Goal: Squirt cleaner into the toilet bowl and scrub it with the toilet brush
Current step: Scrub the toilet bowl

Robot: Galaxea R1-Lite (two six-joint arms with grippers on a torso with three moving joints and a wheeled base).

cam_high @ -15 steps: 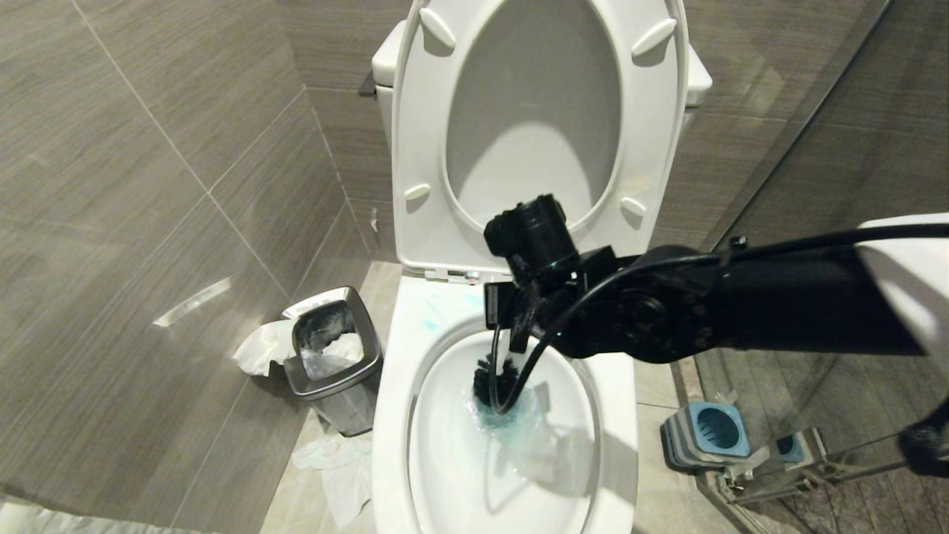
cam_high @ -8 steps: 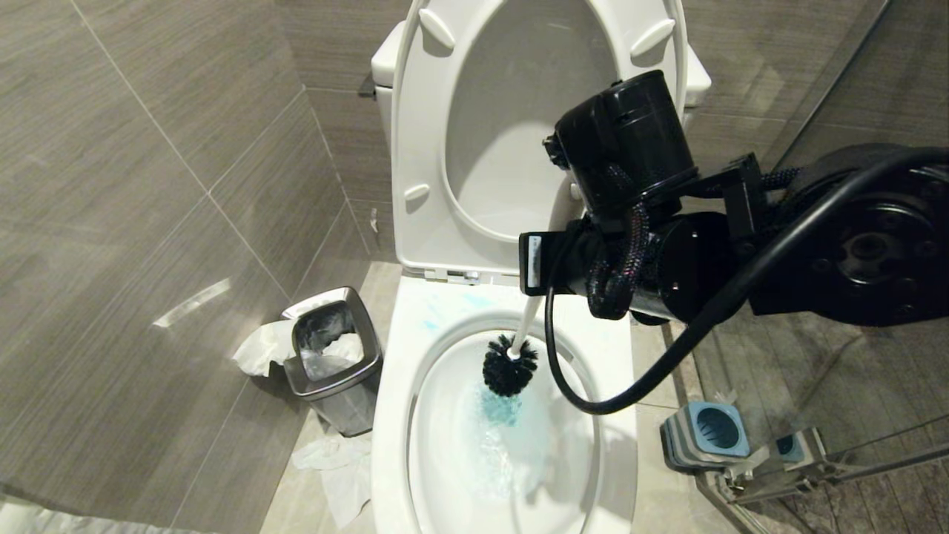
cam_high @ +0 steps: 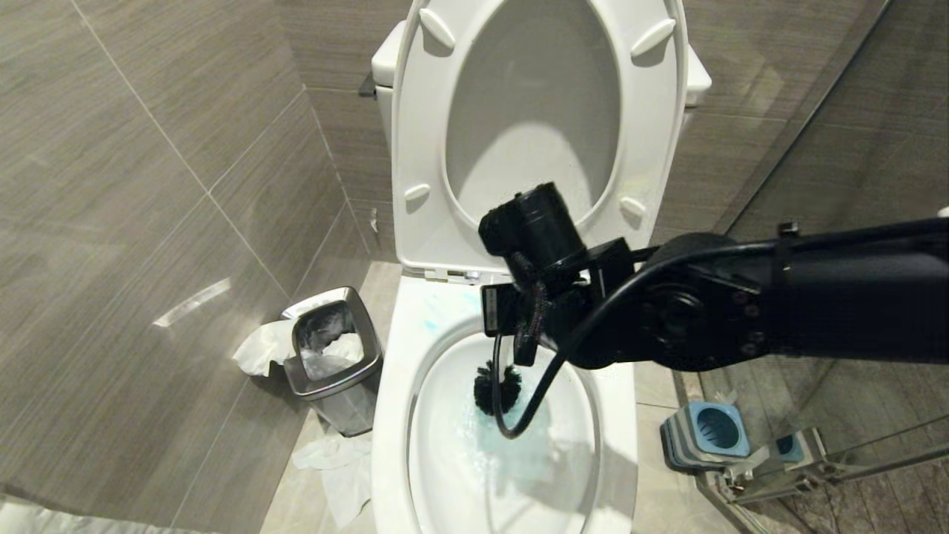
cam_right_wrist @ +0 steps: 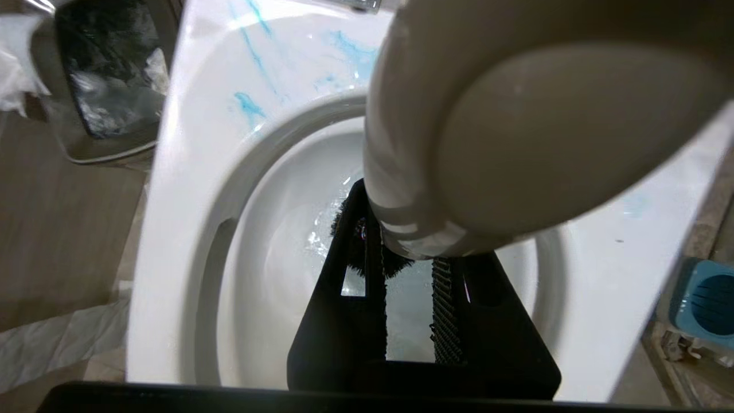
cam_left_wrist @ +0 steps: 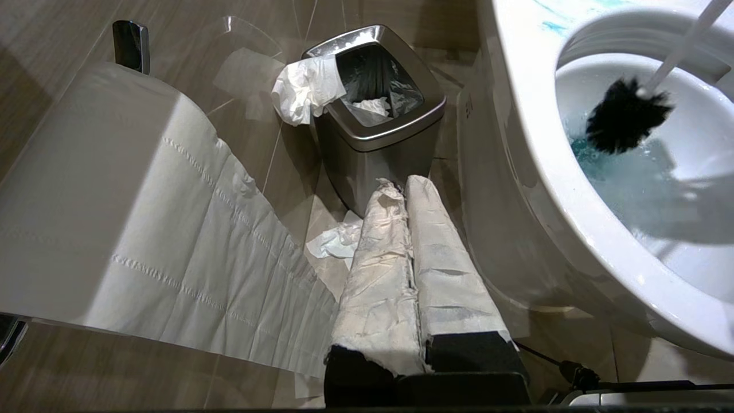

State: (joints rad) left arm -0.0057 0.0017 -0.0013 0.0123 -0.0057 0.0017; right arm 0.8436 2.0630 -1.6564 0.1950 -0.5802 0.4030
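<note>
The white toilet bowl [cam_high: 393,415] stands with seat and lid up. My right gripper [cam_high: 510,343] reaches down over the basin, shut on the toilet brush's white handle [cam_right_wrist: 545,126]. The handle's rounded end fills the right wrist view above the black fingers [cam_right_wrist: 444,310]. The black bristle head [cam_high: 495,387] sits low in the basin, at the turquoise cleaner-tinted water [cam_left_wrist: 608,166]. Thin cleaner smears [cam_right_wrist: 249,106] mark the rim's back left. My left gripper [cam_left_wrist: 404,186], its fingers wrapped in white, hangs shut and empty beside the bowl's outer wall [cam_left_wrist: 504,189].
A small steel bin [cam_high: 334,356] with crumpled tissue stands left of the toilet, more tissue [cam_high: 334,460] on the floor. The blue-and-grey holder [cam_high: 708,434] sits on the floor at right by a glass partition. A toilet-paper roll [cam_left_wrist: 114,189] hangs near my left arm.
Half a second ago the right arm was raised and swung right, with the brush head near the basin's back wall. It has come back down and left, and the head is low in the water again.
</note>
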